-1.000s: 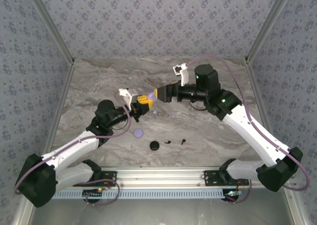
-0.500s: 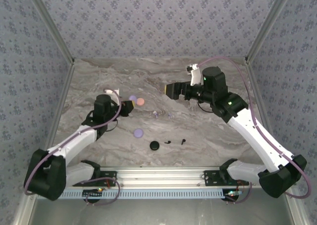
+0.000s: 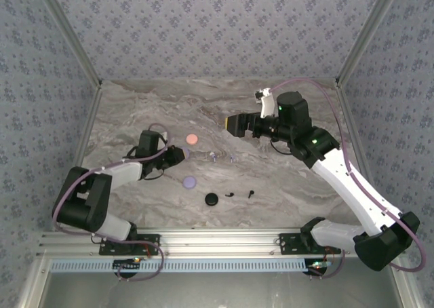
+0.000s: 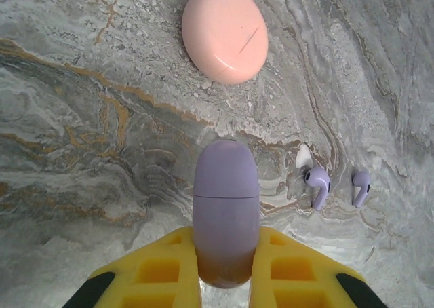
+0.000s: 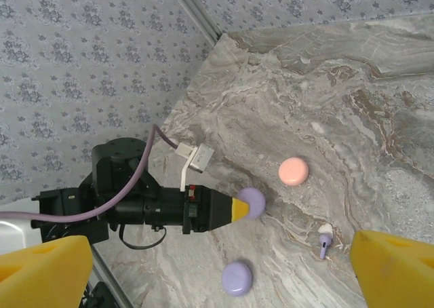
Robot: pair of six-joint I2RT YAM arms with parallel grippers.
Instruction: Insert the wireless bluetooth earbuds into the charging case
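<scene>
L gripper (image 4: 226,243) is clamped tight on a lilac case (image 4: 225,189). Its yellow fingers press both flat sides, so the case sits edge-on w/ its long axis pointing straight out from the jaws. The seam looks closed. The gripper sits low over the table (image 3: 135,111), left of centre.

Just past the case tip, off to the right, lie two lilac earbuds (image 4: 317,184) side by side. Heads point away from the gripper, stems back toward it — near the case, not touching. A pink case (image 4: 224,32) lies farther out, toward the far edge.

R gripper (image 3: 234,123) hovers w/ jaws spread fully and nothing in them, on the far-right side of those buds. In the top view the buds lie roughly between the two grippers. R is the free one, so the pick likely falls to it, closing across the stems.

Toward the near edge sit a second lilac case (image 3: 189,182), a black case (image 3: 212,199) and two black earbuds (image 3: 230,194) — well apart from both grippers.
</scene>
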